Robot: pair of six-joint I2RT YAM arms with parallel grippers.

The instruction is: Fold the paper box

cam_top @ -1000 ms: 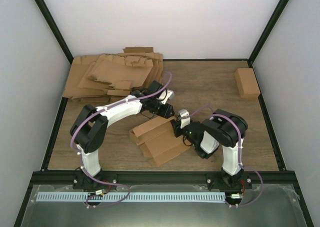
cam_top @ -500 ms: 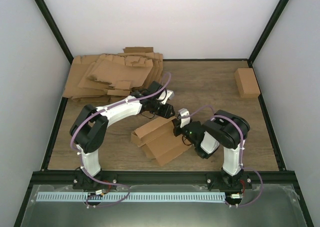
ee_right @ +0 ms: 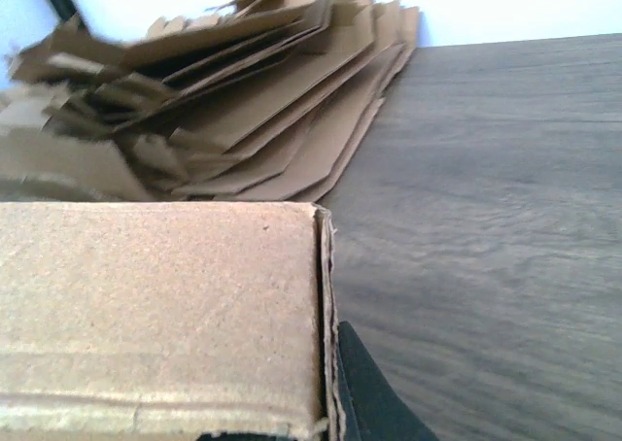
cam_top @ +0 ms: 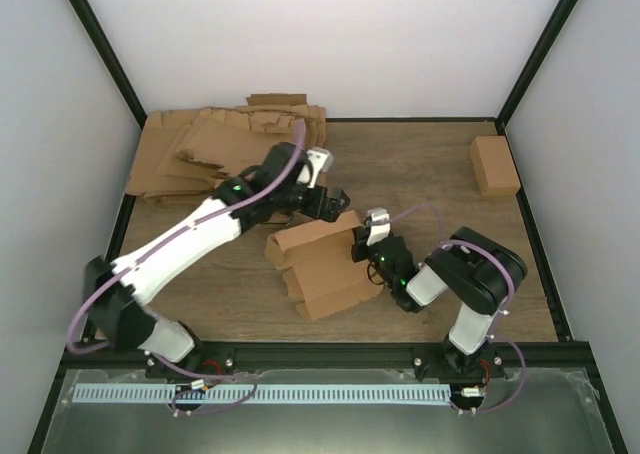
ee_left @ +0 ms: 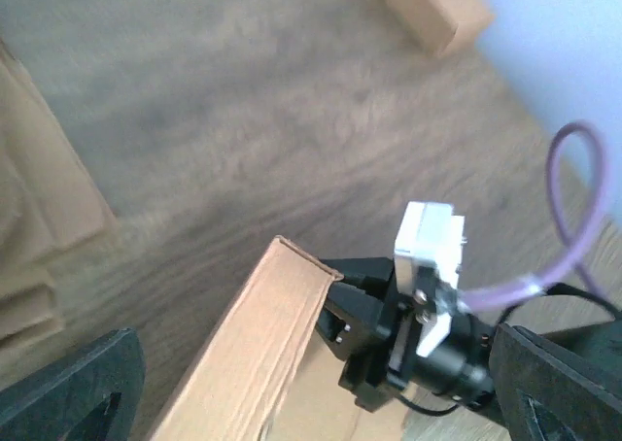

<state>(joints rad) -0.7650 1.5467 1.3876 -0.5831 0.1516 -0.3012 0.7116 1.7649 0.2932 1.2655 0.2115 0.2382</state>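
Paper box of plain brown creased cardboard (cam_top: 318, 270), half-formed, resting at the middle of the wooden table (cam_top: 430, 174).
Right gripper (cam_top: 362, 246) pinches its right edge; left gripper (cam_top: 335, 201) hovers above, fingers (ee_left: 78, 388) spread. With only one thin-edge hold, the creases may spring open.

A heap of flat cardboard sheets (cam_top: 215, 152) lies on the wooden table (cam_top: 420, 179), to the left of the left gripper (cam_top: 335, 202) and beyond it. A small closed carton (cam_top: 494, 165) rests well to its right.

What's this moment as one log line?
left gripper open near paper box | right gripper shut on its edge | fold unfinished
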